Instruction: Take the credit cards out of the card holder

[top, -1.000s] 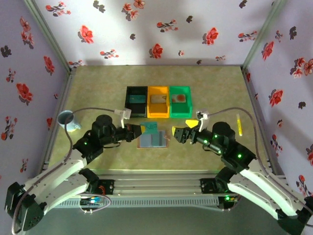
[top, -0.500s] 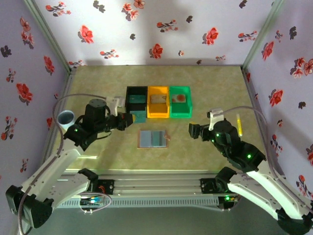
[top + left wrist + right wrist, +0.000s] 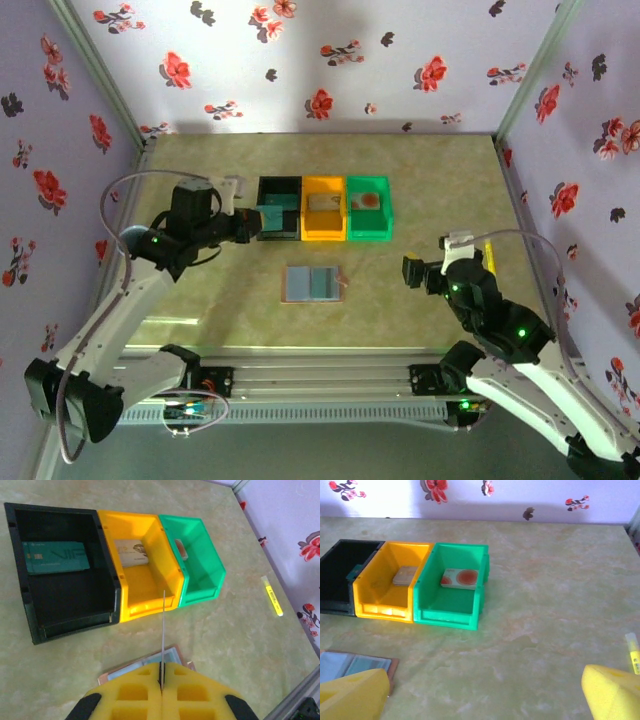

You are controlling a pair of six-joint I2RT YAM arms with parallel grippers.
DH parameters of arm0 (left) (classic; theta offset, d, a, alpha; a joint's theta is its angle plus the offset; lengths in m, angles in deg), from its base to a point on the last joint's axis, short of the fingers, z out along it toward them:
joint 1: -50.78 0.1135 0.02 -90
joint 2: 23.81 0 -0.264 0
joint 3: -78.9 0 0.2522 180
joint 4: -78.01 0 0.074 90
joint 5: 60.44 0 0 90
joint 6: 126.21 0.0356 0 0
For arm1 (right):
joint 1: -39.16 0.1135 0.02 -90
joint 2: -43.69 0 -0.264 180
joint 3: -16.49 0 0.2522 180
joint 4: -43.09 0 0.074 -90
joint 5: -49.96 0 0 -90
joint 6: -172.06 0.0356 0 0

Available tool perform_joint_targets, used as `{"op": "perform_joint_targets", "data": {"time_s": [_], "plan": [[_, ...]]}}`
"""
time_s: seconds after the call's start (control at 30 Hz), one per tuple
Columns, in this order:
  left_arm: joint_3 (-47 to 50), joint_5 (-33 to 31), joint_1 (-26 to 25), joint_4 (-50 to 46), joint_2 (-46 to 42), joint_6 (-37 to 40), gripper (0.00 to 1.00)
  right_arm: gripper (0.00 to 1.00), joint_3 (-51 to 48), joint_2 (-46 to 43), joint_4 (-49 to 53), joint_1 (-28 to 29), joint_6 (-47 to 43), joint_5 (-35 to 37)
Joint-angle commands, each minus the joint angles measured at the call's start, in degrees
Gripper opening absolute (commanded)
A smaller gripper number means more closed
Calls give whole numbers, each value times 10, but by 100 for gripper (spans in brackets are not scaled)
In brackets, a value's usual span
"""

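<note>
Left gripper (image 3: 252, 222): was high up near the card holder (image 3: 313, 283) a second ago. It has since drawn back and to the left and now sits at the left side of the black bin (image 3: 279, 184), well apart from the card holder.
Teal card (image 3: 270, 218): carried along, pinched flat between the closed fingers. It was above the card holder and is now over the bin's left part.
Right gripper (image 3: 412, 271): pulled away from just beside the card holder's right edge, further right and nearer its base, fingers spread.
</note>
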Motion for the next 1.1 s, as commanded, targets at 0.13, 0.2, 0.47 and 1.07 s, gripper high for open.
{"op": "perform_joint_targets", "data": {"time_s": [0.13, 0.2, 0.47, 1.07], "plan": [[-29, -8, 17, 9, 25, 32, 0, 99, 6, -30, 46, -3, -4, 32], [-31, -16, 22, 16, 27, 38, 0, 99, -3, -39, 46, -3, 3, 26], [-39, -23, 34, 55, 45, 51, 0, 99, -18, -67, 38, -3, 0, 54], [-91, -38, 55, 87, 167, 63, 0, 99, -30, -61, 25, -4, -8, 25]]}}
